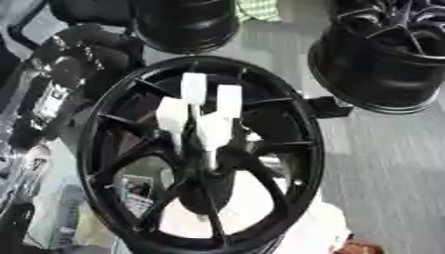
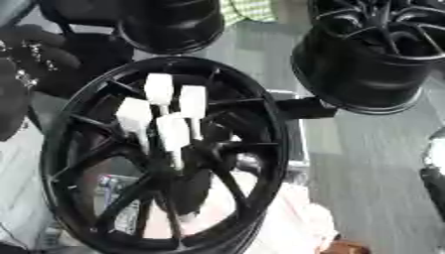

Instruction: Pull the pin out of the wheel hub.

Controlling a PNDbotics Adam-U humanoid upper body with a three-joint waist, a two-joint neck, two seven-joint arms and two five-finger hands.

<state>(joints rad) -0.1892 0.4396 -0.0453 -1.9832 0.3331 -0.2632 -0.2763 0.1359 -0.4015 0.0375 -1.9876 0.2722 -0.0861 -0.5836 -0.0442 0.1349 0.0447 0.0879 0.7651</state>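
Filling most of the near view, a black wheel hub [image 1: 201,154] stands tilted toward the camera, its thin spokes running from the rim to a dark centre. Four white pins [image 1: 200,116] stick out of that centre in a tight cluster, their blocky white ends standing just beside one another in front of the upper spokes. Through the gaps between the lower spokes show pale shapes and a small printed label [image 1: 136,191], too blurred to make out. Behind the hub, at the far right, a second black wheel [image 2: 374,54] sits on the grey floor [image 1: 391,173], and a third black wheel [image 1: 184,25] stands at the far middle, with a scrap of green checked cloth [image 1: 259,9] just to its right. A short black block [image 2: 300,106] juts from the hub's right rim. On the left, dark machinery with silver parts [image 1: 61,74] crowds against the hub's rim; whether it is the robot's arm I cannot tell, and neither hand shows clearly enough to tell its state.
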